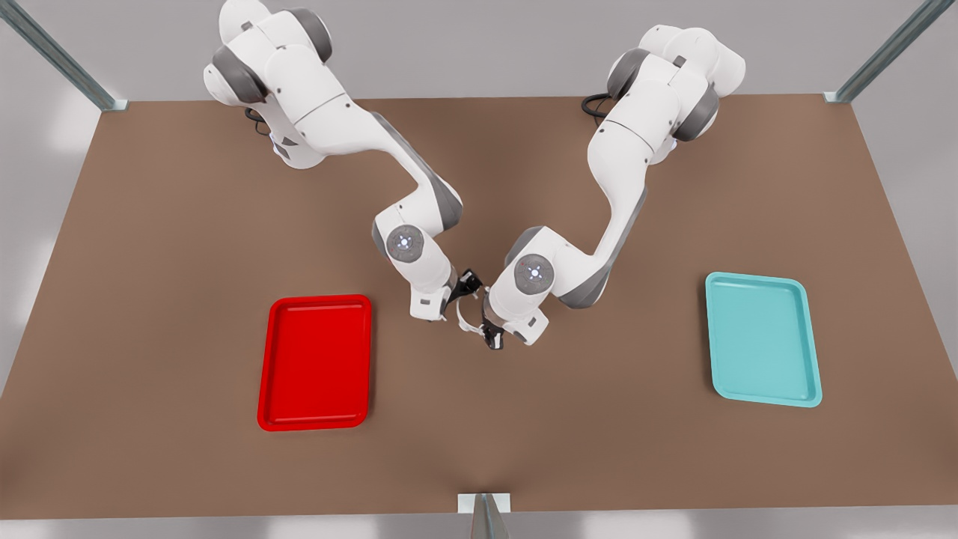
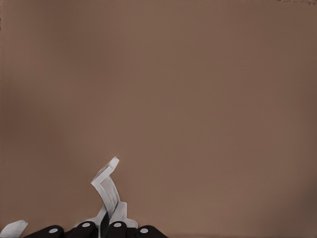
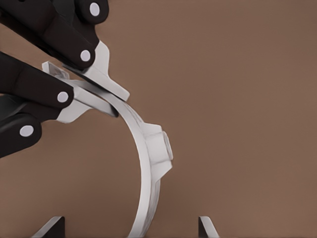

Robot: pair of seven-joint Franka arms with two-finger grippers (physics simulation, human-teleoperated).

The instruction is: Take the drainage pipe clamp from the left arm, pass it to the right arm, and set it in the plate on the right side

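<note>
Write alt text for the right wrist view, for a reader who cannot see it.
A thin white curved plastic clamp arcs above the brown table, gripped at one end by the black fingers of the left tool. The open fingertips of the right tool stand on either side of the clamp's other end.

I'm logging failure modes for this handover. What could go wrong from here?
1. The right gripper stands open around the drainage pipe clamp. If the left gripper lets go before those jaws close, the clamp may drop to the table.
2. The left gripper pinches only one end tab, so the thin strip might twist or slip as the right closes.
3. A weak grasp could lose it on the way to the plate.
</note>
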